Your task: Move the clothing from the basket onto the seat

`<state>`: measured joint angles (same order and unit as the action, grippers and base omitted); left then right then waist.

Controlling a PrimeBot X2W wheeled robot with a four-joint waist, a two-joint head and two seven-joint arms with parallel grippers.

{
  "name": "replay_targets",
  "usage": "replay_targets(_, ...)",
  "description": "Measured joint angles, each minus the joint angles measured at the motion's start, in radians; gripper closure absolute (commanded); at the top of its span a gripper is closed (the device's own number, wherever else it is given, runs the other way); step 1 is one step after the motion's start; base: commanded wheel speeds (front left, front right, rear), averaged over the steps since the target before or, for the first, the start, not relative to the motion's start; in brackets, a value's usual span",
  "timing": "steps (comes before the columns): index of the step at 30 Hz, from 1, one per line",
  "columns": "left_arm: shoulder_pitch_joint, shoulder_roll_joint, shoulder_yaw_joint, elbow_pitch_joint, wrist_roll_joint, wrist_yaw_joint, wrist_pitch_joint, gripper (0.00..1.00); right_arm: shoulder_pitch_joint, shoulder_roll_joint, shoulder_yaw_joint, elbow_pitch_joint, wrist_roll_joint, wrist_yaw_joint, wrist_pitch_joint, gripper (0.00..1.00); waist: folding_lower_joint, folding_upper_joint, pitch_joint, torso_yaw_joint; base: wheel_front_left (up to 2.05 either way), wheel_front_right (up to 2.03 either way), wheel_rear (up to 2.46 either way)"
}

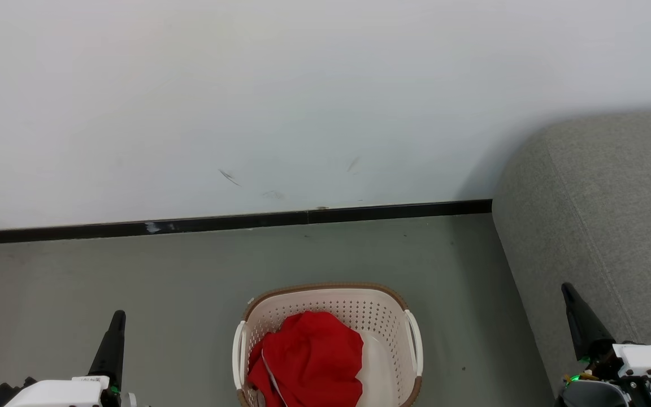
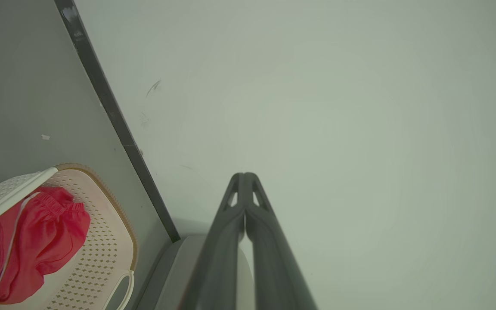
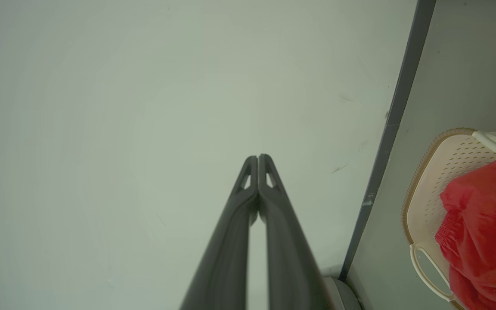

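Clothing [image 1: 308, 359] of bright red soft fabric lies crumpled in one heap inside the oval cream-white plastic basket [image 1: 325, 287] with small round holes and a brown rim. The basket stands on the grey floor [image 1: 77, 282] between the two arms and near the large grey woven-fabric seat [image 1: 602, 215] at the right. I judge that this cloth is light and limp, so it will sag when lifted and may slip out of a shallow pinch. A raised fold on top of the heap seems the best place to take hold, with a deep bite. The left gripper [image 1: 117, 316] and the right gripper [image 1: 567, 289] rest low on either side of the basket, well apart from it, with fingers pointing toward the white wall [image 1: 303, 85]. Each has its two fingers pressed together and holds nothing.
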<state>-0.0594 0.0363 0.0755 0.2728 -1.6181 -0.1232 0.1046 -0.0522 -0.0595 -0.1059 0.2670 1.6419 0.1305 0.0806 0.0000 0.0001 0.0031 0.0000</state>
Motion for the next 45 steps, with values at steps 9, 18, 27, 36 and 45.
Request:
replay_targets(9,0.0,0.0,0.0,0.0,0.0,0.0,0.0,1.0,0.0,0.0,-0.001,0.0,0.0,0.0,0.0,1.0,0.0,0.0,0.0,0.0,0.0,0.0,0.0)
replay_targets(18,0.0,0.0,0.0,0.0,0.0,0.0,0.0,1.0,0.0,0.0,-0.001,0.0,0.0,0.0,0.0,1.0,0.0,0.0,0.0,0.0,0.0,0.0,0.0)
replay_targets(27,0.0,0.0,0.0,0.0,0.0,0.0,0.0,1.0,0.0,0.0,-0.001,0.0,-0.001,0.0,0.0,1.0,0.0,0.0,0.0,0.0,0.0,0.0,0.0)
replay_targets(36,0.016,-0.011,-0.003,0.023,0.0,0.001,0.0,1.0,0.017,0.009,0.0,0.021,0.0,0.0,0.0,1.0,0.0,0.0,0.0,0.0,0.0,0.0,0.0)
replay_targets(45,0.05,-0.029,-0.024,0.044,0.011,0.002,-0.012,0.0,0.059,0.026,0.014,0.038,-0.008,0.0,-0.012,0.0,0.0,0.0,0.0,0.0,0.0,0.0,0.0)
